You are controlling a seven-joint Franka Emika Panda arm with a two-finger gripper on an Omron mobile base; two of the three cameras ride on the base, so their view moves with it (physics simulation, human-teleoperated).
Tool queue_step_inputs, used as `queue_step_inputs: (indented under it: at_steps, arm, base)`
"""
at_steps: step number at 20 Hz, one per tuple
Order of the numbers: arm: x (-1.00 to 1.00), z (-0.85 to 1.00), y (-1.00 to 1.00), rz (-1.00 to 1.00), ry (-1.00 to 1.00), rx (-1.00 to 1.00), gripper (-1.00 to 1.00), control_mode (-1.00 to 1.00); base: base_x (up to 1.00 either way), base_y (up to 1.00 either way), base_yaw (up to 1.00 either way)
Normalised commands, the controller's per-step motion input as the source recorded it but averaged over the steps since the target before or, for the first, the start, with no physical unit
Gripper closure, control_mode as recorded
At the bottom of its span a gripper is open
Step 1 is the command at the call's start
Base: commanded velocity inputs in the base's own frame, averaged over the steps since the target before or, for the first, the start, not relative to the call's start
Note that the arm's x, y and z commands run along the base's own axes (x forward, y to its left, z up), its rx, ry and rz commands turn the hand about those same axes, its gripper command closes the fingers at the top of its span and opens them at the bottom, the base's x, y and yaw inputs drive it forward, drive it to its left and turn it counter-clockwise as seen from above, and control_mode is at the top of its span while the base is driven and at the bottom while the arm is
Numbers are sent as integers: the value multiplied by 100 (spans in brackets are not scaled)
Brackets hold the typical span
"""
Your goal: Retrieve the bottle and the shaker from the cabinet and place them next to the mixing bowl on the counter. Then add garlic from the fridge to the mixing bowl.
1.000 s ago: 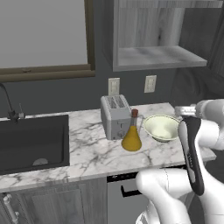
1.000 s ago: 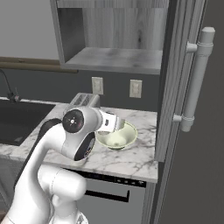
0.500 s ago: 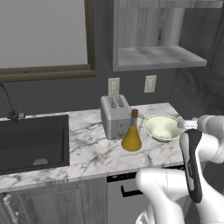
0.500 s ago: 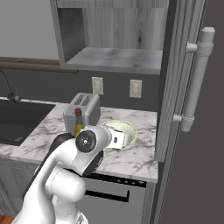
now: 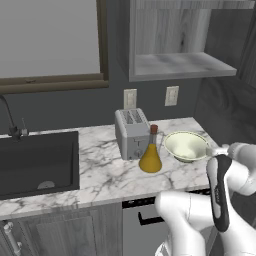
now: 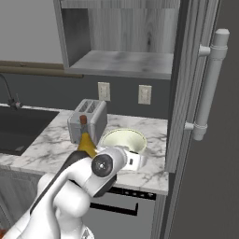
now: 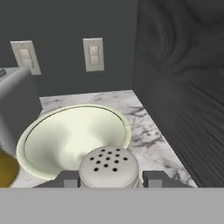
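The arm has dropped and swung right since a second ago: then its elbow stood high over the counter's edge, now it sits low in front of the counter, with the wrist reaching in toward the bowl. The bottle and bowl have not moved.

The gripper [image 7: 108, 177] is closed on the shaker [image 7: 108, 167], one finger pressed to each side of it, its perforated silvery cap facing the hand camera. Just beyond the fingers lies the mixing bowl [image 7: 74, 138], empty, its near rim almost under the shaker. To the left of the fingers, close by, is the amber bottle [image 5: 150, 157], standing upright on the counter [image 5: 100, 170] and touching nothing. Behind the bottle stands the toaster [image 5: 132, 133], just beside the bowl's left rim. To the right of the fingers the dark wood-grain side panel [image 7: 183, 87] rises close, hemming in that end of the counter; the fridge [image 6: 205, 140], door shut, with its thick handle [image 6: 209, 84] stands past it. Farther off, two wall outlets [image 7: 93, 54] sit on the dark wall behind the bowl. Above them hangs the open cabinet [image 6: 126, 42], its shelf bare. Far left is the black sink [image 5: 37, 162].
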Motion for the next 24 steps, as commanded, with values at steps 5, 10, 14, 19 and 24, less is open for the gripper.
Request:
queue_step_inputs:
  at_steps: [5,10,14,19,24]
  arm:
    - [14,-25,-22,0,1,0,100,-100]
    - [19,-23,-29,1,2,0,100,-100]
    - [17,-23,-32,1,2,0,100,-100]
    - [17,-26,-24,9,4,0,100,-100]
    - [11,-28,-4,12,3,0,100,-100]
  base:
    - [0,0,0]
    - [0,0,0]
    - [0,0,0]
    - [0,0,0]
    - [0,0,0]
